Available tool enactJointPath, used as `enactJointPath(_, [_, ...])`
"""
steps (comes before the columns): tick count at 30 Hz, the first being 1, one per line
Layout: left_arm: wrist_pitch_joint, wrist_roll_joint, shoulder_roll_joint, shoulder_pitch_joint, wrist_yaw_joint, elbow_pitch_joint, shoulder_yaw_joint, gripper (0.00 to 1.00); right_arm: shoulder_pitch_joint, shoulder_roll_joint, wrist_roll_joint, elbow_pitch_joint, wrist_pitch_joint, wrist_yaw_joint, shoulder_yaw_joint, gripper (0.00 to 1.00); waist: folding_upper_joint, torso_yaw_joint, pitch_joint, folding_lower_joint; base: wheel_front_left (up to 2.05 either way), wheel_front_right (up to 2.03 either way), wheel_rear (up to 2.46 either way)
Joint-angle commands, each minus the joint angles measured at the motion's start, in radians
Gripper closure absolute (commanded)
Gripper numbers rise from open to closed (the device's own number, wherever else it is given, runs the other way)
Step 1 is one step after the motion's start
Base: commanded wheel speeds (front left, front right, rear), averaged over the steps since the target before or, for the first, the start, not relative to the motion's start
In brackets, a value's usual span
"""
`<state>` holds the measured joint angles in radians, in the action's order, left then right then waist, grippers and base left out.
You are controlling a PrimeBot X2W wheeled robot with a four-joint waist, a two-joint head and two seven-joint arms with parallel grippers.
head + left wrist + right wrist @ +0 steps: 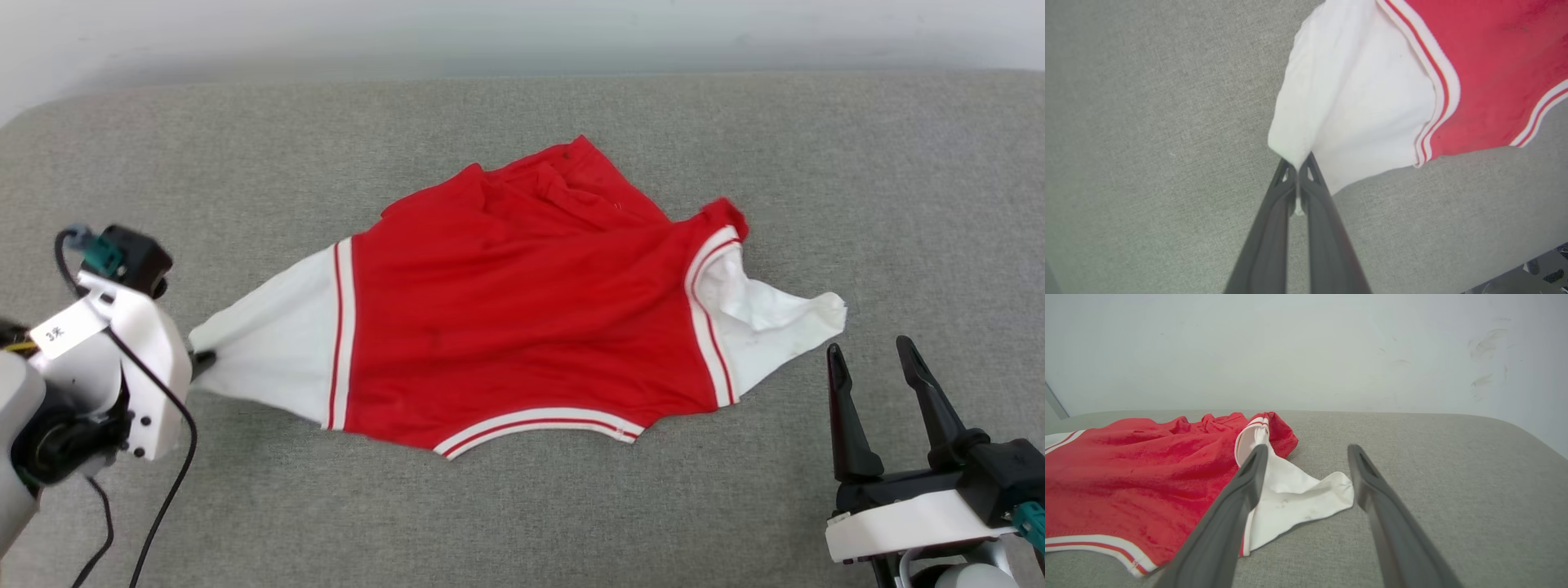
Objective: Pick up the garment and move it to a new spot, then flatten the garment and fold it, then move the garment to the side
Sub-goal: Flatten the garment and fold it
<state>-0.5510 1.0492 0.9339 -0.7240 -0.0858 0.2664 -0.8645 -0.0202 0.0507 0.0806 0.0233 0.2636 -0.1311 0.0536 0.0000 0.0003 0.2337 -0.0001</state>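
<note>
The garment (522, 302) is a red shirt with white sleeves and red-white striped trim, lying rumpled on the grey surface with its plain red side up. My left gripper (200, 359) is shut on the tip of the garment's left white sleeve (1355, 102); in the left wrist view the gripper (1298, 163) pinches that white cloth between its fingertips. My right gripper (873, 355) stands open just below and to the right of the other white sleeve (767, 327), apart from it. In the right wrist view that sleeve (1294, 498) lies between and beyond the fingers (1241, 494).
The grey fabric surface (898, 204) stretches wide on all sides of the garment and ends at a pale wall (522, 33) at the back. A black cable (175, 457) hangs from my left wrist.
</note>
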Motion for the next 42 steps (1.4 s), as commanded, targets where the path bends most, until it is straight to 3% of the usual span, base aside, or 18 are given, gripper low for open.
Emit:
enactJointPath(1, [0.002,0.011,-0.002,0.013,0.005,0.003,0.002,1.00,0.002,-0.001,0.002,-0.002,0.002,0.001,-0.001,0.00,0.0000,0.000,0.000,0.0001,0.00,0.00,0.00])
enactJointPath(4, [0.009,0.014,0.013,0.050,0.025,0.028,-0.003,1.00,-0.005,-0.001,0.000,-0.001,0.002,0.001,-0.003,0.00,0.0000,-0.015,0.012,0.0001,0.00,0.00,0.00])
enactJointPath(8, [0.032,0.031,-0.010,0.090,0.035,0.105,-0.008,1.00,-0.011,-0.001,-0.006,-0.007,0.002,0.001,-0.001,0.00,0.0000,-0.037,0.031,0.0001,0.00,0.00,0.00])
enactJointPath(14, [0.081,0.027,-0.083,0.125,0.024,0.252,-0.030,1.00,-0.001,-0.001,-0.011,-0.009,0.002,0.001,0.005,0.00,0.0000,-0.055,0.035,0.0001,0.00,0.00,0.00])
enactJointPath(15, [0.087,0.024,-0.096,0.129,0.019,0.271,-0.036,0.95,0.003,-0.001,-0.012,-0.008,0.002,0.001,0.007,0.00,0.0000,-0.055,0.031,0.0001,0.00,0.00,0.00])
enactJointPath(16, [0.101,0.024,-0.110,0.130,0.015,0.289,-0.038,0.53,0.005,-0.001,-0.012,-0.006,0.002,0.001,0.009,0.00,0.0000,-0.054,0.024,0.0001,0.00,0.00,0.00])
enactJointPath(17, [0.121,0.019,-0.120,0.130,0.011,0.302,-0.037,0.00,0.008,-0.001,-0.015,-0.006,0.002,0.001,0.012,0.00,0.0000,-0.051,0.017,0.0001,0.00,0.00,0.00])
enactJointPath(21, [0.248,-0.019,-0.149,0.125,0.000,0.324,-0.029,0.00,0.014,-0.001,-0.030,-0.018,0.002,0.001,0.027,0.00,0.0000,-0.035,-0.030,0.0001,0.00,0.00,0.00])
enactJointPath(26, [0.505,-0.082,-0.179,0.143,0.056,0.325,0.010,0.00,-0.005,-0.001,-0.077,-0.053,0.002,0.001,0.064,0.00,0.0000,-0.008,-0.098,0.0001,0.00,0.00,0.00])
enactJointPath(29, [0.648,-0.116,-0.202,0.172,0.114,0.298,0.030,0.00,-0.028,0.004,-0.114,-0.084,0.002,0.001,0.084,0.00,0.0000,0.008,-0.131,0.0001,0.00,0.00,0.00])
enactJointPath(33, [0.783,-0.132,-0.230,0.228,0.213,0.238,0.078,0.00,-0.083,0.064,-0.131,-0.119,0.002,0.001,0.086,0.00,0.0000,0.030,-0.154,0.0001,0.00,0.00,0.00])
enactJointPath(38, [0.816,-0.191,-0.268,0.306,0.342,0.134,0.164,0.00,-0.157,0.165,-0.114,-0.135,0.002,0.001,0.048,0.00,0.0000,0.057,-0.171,0.0001,0.00,0.00,0.00])
enactJointPath(42, [0.816,-0.304,-0.305,0.401,0.419,0.012,0.271,0.00,-0.220,0.276,-0.083,-0.087,0.002,0.001,-0.055,0.00,0.0000,0.067,-0.179,0.0001,0.00,0.00,0.00])
